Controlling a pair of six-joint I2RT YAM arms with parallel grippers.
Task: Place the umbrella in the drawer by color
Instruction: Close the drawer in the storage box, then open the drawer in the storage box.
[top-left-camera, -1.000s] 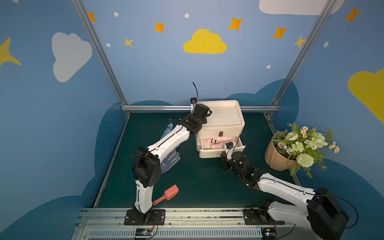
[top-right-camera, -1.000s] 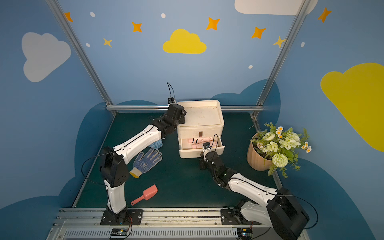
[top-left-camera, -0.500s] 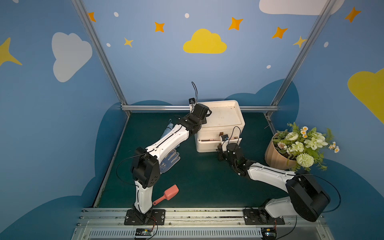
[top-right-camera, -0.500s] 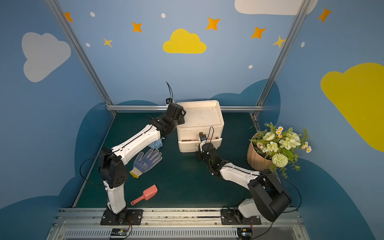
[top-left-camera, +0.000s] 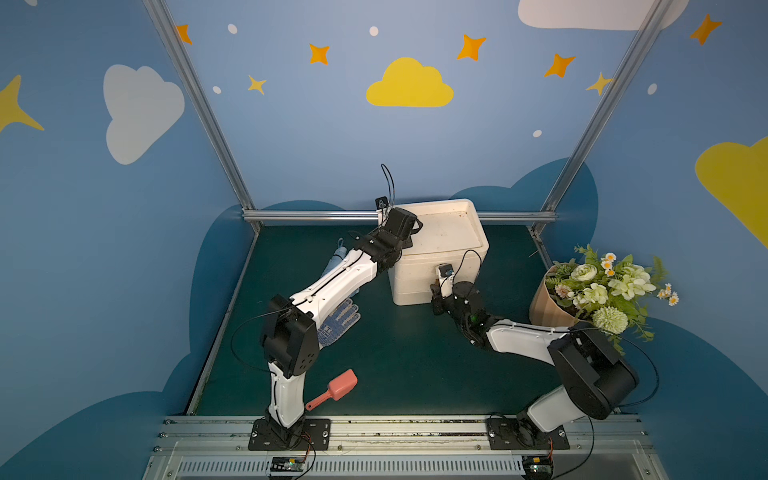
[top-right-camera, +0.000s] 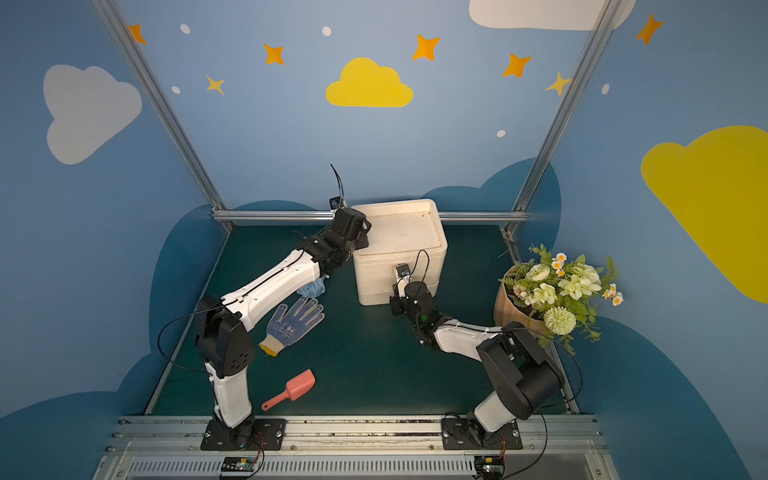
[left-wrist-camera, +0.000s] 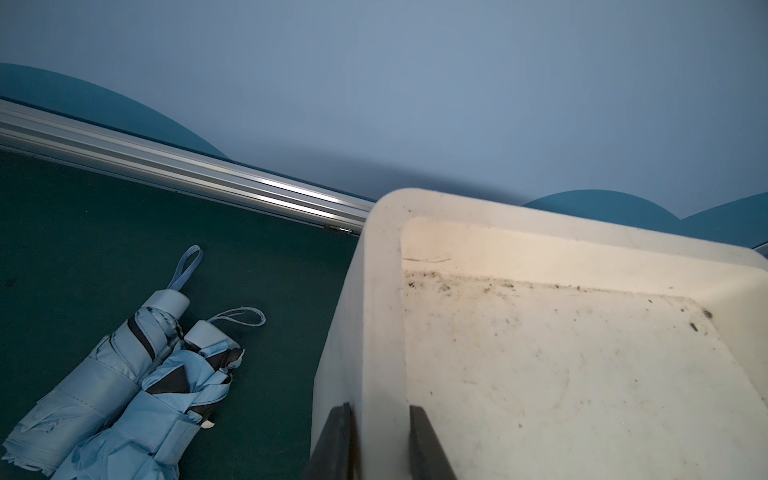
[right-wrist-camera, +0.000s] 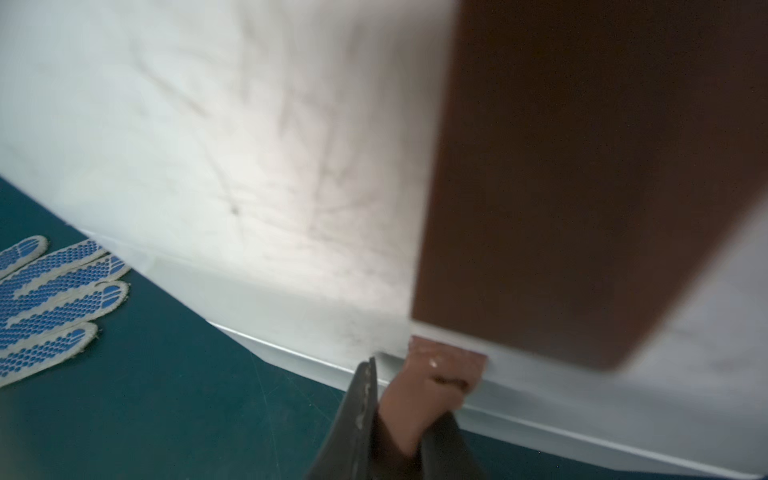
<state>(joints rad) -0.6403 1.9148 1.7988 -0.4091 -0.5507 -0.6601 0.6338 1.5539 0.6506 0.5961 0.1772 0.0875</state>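
Two folded light-blue umbrellas (left-wrist-camera: 124, 386) lie side by side on the green mat left of the white drawer cabinet (top-left-camera: 440, 237); in both top views my left arm hides most of them (top-left-camera: 336, 259) (top-right-camera: 311, 287). My left gripper (left-wrist-camera: 380, 440) is shut on the cabinet's top rim at its left edge, one finger on each side of the rim wall. The lower drawer (top-left-camera: 415, 291) sits flush and closed. My right gripper (right-wrist-camera: 407, 399) (top-left-camera: 436, 291) is at its brown handle (right-wrist-camera: 432, 382); the handle is between the fingers (right-wrist-camera: 361, 399) with a thin gap on one side.
A blue-dotted work glove (top-left-camera: 338, 322) (right-wrist-camera: 50, 299) lies on the mat in front of the left arm. Near the front rail lies a pink scoop (top-left-camera: 336, 388). A flower pot (top-left-camera: 598, 291) stands at the right edge. An aluminium rail (left-wrist-camera: 208, 183) runs along the back.
The lower drawer, open a second ago with pink items showing, has been pushed shut by my right gripper. The right jaws have loosened on the handle. The left arm has stayed put.
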